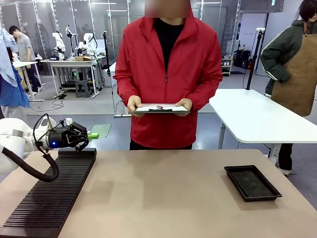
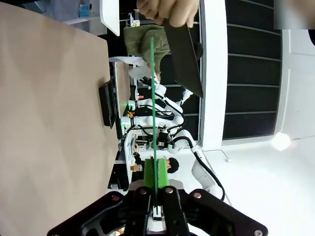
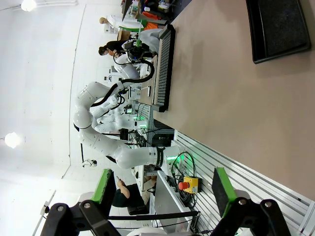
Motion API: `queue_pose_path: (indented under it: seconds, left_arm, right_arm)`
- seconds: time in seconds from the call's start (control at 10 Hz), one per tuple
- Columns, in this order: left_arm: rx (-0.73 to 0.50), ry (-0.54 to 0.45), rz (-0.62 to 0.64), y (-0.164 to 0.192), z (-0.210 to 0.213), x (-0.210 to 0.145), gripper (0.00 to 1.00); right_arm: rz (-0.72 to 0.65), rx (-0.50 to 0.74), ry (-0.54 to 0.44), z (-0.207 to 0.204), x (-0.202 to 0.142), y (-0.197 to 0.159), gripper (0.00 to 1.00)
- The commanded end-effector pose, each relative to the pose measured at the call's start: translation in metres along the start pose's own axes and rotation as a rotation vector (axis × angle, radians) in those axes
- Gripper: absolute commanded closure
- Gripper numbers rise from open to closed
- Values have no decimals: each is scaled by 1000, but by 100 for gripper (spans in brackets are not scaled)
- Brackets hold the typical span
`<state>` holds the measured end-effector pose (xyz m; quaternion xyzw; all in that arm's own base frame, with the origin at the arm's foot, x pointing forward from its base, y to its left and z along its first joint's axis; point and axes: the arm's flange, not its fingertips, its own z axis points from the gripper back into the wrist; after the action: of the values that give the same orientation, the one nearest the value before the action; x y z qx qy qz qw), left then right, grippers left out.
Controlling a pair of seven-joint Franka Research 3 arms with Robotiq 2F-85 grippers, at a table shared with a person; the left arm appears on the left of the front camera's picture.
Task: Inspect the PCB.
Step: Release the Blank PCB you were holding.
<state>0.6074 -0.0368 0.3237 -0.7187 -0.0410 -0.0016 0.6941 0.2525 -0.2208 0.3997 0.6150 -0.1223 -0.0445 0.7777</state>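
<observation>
Left gripper (image 1: 90, 135) clamps the PCB (image 1: 102, 130) by one edge, near the rack's (image 1: 49, 193) far end. Right gripper (image 3: 161, 191), I see, is wide open, holding nothing.

PCB (image 1: 101, 130): pale grey-green face, bright green along the edge. 
left gripper (image 1: 92, 135): black, green pads. 
right gripper (image 3: 161, 189): black, green pads. 
rack (image 1: 49, 196), near left: black, fine parallel ribs. 
tray (image 1: 252, 182), right: plain black. 
table (image 1: 163, 198): flat tan. 
jacket (image 1: 168, 74), far side: red, over a black shirt.
</observation>
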Motion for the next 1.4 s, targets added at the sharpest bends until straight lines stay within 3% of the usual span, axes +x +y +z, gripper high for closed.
queue_pose_path:
  seconds: [0.0,1.3]
  left_arm:
    - [0,2,-7,0,-1,0,97]
    - [0,2,-7,0,-1,0,97]
  right_arm:
    - [-4,4,-7,1,0,1,0]
    - [-4,4,-7,1,0,1,0]
